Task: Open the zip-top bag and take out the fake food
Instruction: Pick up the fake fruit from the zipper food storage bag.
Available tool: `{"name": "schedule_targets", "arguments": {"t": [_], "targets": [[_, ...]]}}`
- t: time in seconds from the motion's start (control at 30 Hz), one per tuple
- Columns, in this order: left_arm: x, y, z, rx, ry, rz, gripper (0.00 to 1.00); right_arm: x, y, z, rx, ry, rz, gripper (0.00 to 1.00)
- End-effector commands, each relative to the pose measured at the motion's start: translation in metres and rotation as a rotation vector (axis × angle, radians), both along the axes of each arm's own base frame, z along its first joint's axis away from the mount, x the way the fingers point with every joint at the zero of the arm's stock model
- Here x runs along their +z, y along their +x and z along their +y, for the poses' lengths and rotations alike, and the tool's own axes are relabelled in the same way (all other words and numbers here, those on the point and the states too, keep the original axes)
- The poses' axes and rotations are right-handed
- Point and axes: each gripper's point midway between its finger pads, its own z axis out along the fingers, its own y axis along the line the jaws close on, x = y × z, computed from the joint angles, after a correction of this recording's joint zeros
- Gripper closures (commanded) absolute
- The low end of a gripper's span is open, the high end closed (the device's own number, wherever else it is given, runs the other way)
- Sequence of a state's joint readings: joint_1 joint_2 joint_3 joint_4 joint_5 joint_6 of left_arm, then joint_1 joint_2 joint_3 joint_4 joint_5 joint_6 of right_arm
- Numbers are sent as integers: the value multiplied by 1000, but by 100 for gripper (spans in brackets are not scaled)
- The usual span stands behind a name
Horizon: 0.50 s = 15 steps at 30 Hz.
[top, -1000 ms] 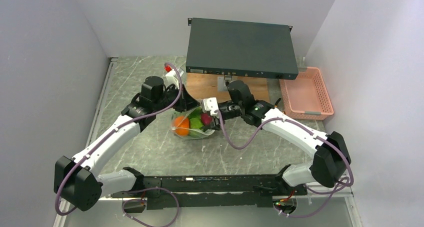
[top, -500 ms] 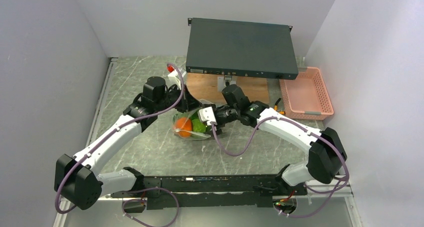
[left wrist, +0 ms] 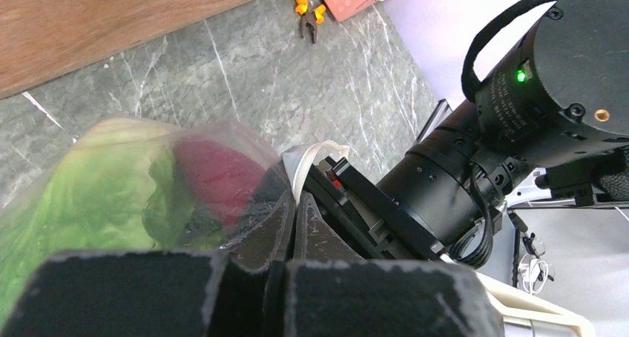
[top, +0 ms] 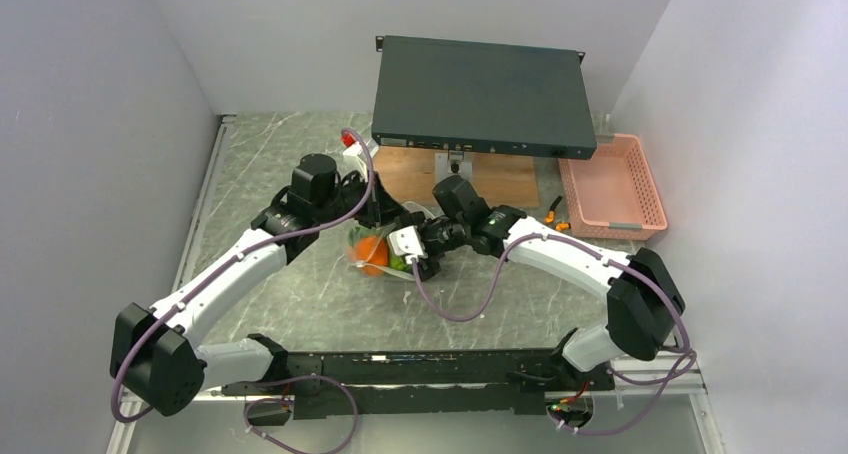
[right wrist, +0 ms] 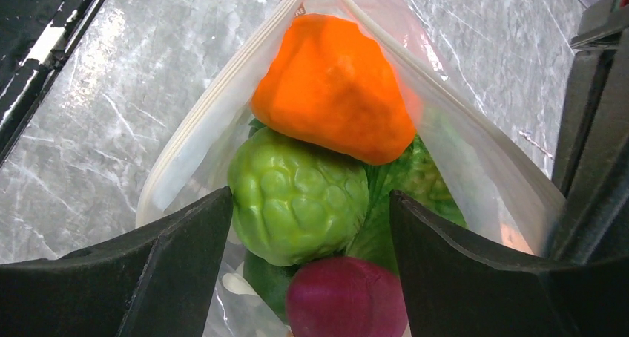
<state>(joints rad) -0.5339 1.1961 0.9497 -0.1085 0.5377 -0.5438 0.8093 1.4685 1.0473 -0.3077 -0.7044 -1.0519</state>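
My left gripper (left wrist: 293, 229) was clamped shut on the zip-top bag (right wrist: 482, 174) at the middle of the table (top: 270, 154). My right gripper (right wrist: 308, 203) stood wide at the bag's open mouth, flanking the fake food (right wrist: 334, 107) inside.

Between the right claw's (right wrist: 308, 203) black fingers (right wrist: 170, 277), the clear zip-top bag (right wrist: 189, 155) shows an orange piece (right wrist: 334, 88), a bumpy light-green fruit (right wrist: 297, 196) and a dark purple-red piece (right wrist: 345, 303), over a grey table (right wrist: 104, 129) veined with white marbling.
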Motion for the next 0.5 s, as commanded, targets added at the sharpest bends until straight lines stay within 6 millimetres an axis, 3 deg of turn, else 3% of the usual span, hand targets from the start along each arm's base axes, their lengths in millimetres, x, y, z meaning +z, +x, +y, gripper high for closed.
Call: {"name": "schedule_targets", "arguments": {"t": [0.0, 0.3, 0.47], "targets": [[23, -1, -11, -44, -66, -63, 100, -1, 6, 5, 16, 3, -58, 20], [25, -4, -14, -63, -72, -67, 100, -14, 8, 8, 12, -18, -81, 19], [23, -6, -15, -68, -74, -65, 100, -23, 19, 5, -37, -47, -113, 17]]}}
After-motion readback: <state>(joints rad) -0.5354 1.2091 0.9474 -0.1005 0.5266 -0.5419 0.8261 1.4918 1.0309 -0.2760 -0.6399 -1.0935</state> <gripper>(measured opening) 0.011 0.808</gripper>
